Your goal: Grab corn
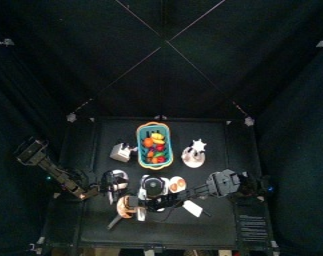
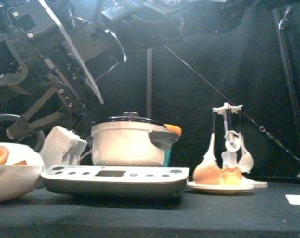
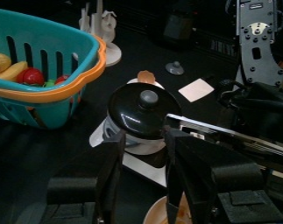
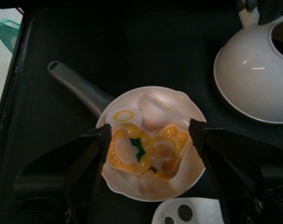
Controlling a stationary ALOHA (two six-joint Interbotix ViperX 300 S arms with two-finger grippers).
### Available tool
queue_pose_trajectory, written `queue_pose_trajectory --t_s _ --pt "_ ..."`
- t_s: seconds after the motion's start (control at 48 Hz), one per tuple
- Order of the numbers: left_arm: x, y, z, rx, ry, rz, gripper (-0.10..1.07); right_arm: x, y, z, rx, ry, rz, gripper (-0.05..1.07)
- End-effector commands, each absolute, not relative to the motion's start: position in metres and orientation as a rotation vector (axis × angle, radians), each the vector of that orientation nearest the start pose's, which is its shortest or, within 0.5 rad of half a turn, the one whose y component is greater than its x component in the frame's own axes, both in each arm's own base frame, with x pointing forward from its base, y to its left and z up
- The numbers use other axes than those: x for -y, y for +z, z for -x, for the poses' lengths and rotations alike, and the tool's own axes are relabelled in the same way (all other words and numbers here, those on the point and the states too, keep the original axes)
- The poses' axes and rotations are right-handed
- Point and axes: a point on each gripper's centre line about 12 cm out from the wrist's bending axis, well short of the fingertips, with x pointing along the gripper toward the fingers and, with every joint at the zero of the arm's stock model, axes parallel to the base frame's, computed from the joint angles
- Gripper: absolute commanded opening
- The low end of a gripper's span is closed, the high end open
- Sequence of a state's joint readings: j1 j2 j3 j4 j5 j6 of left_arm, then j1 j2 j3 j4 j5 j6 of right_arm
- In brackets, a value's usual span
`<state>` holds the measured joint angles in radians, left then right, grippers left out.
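Observation:
A teal basket with an orange rim [image 3: 95,54] holds fruit, among it a red piece [image 3: 33,76] and a yellow piece [image 3: 1,63]. Whether that yellow piece is the corn, I cannot tell. From above, the basket [image 1: 153,129] stands at the table's middle back. My left gripper [image 3: 141,150] is open and hangs just short of a white cooker with a black lid [image 3: 144,107], the basket off to one side beyond it. My right gripper [image 4: 151,131] stands open over a white pan of yellow and green food [image 4: 153,149], one jaw on each side of it.
The cooker [image 2: 124,141] sits on a grey base [image 2: 115,178]. A utensil rack [image 2: 229,135] and a plate [image 2: 220,186] stand to its right, the white pan to its left. A white kettle [image 4: 258,70] is near the pan. A white cleaver [image 3: 196,88] lies flat.

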<state>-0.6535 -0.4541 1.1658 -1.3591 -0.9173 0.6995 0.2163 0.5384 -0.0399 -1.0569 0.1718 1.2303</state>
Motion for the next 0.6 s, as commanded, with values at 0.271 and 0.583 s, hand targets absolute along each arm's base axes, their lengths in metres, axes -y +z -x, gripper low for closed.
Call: queue_pose_trajectory --t_s 0.271,0.583 --pt "0.061 0.212 -0.238 -0.180 0.283 0.196 0.81 -0.109 0.236 -0.489 -0.496 0.023 -0.060 1.00" --pt "0.033 0.232 -0.265 -0.202 0.265 0.165 0.81 -0.092 0.231 -0.415 -0.633 -0.157 -0.039 1.00"
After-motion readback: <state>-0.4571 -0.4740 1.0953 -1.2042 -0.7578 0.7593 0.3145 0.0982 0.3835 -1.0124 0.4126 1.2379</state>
